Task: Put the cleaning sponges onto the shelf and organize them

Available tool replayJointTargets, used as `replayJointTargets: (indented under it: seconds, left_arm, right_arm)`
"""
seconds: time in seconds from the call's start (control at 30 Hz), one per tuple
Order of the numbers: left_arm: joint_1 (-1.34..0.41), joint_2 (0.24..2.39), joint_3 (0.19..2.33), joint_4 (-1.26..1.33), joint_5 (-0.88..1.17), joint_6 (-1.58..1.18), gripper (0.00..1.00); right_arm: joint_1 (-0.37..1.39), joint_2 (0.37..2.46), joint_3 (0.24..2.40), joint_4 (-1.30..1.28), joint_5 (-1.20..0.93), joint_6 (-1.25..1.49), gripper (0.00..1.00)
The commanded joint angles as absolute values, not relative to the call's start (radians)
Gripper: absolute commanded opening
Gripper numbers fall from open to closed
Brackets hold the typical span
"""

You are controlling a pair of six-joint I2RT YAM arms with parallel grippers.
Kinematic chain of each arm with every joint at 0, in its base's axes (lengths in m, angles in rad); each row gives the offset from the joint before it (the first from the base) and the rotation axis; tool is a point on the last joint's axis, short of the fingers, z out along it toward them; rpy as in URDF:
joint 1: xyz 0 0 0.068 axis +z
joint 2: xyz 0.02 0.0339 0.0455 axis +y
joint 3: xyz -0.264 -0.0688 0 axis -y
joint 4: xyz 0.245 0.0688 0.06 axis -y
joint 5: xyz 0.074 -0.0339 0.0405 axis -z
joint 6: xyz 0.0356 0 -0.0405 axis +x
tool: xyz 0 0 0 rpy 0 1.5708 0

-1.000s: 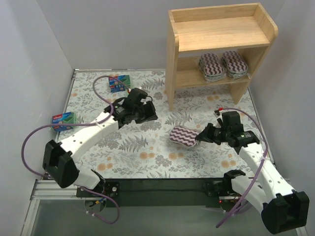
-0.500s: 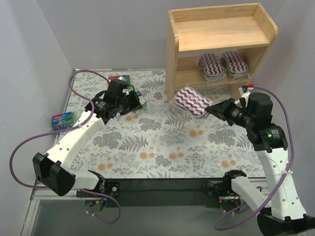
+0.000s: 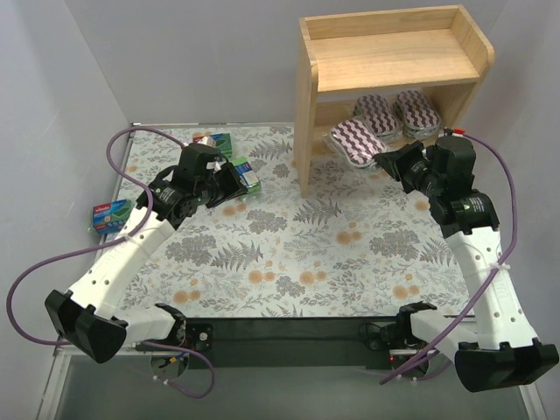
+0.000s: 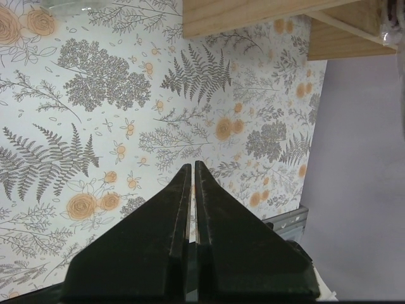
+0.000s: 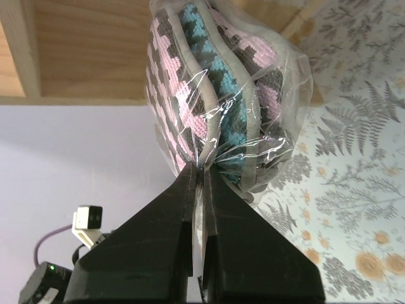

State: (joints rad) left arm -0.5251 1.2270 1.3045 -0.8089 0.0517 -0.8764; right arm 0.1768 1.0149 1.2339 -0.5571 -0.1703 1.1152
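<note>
My right gripper is shut on the clear wrapper of a maroon-and-white striped oval sponge and holds it at the front left of the wooden shelf's lower tier. In the right wrist view the gripper pinches the wrapper edge of the sponge below the shelf board. Two more striped sponges lie on the lower tier. My left gripper is shut and empty over the mat, and a green sponge pack lies at its tip. Two other green packs lie at the back and far left.
The shelf's top tier holds nothing. The shelf's left leg stands on the floral mat and shows at the top of the left wrist view. Grey walls close in the left, back and right sides.
My right gripper has lifted the striped sponge off the mat and carried it up to the shelf's lower tier. My left arm has drawn back towards the far left.
</note>
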Motion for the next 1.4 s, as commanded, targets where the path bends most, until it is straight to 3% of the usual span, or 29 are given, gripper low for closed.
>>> replayJointTargets:
  seconds: [0.0,0.3,0.73,1.37]
  left_arm:
    - [-0.519,1.186,1.307,-0.838,0.052,-0.874,0.0]
    - [-0.518,1.158,1.279,-0.839,0.052,-0.893,0.0]
    - [-0.518,1.108,1.243,-0.85,0.04,-0.925,0.0]
    - [-0.518,1.075,1.183,-0.85,0.026,-0.946,0.0]
  right_arm:
    - [0.175,1.052,1.249,-0.381,-0.172,1.202,0.01]
    - [0.221,1.178,1.282,-0.236,-0.118,1.284,0.01]
    - [0.405,1.376,1.365,-0.158,0.124,1.322,0.01]
    - [0.43,1.486,1.324,-0.137,0.144,1.336,0.01]
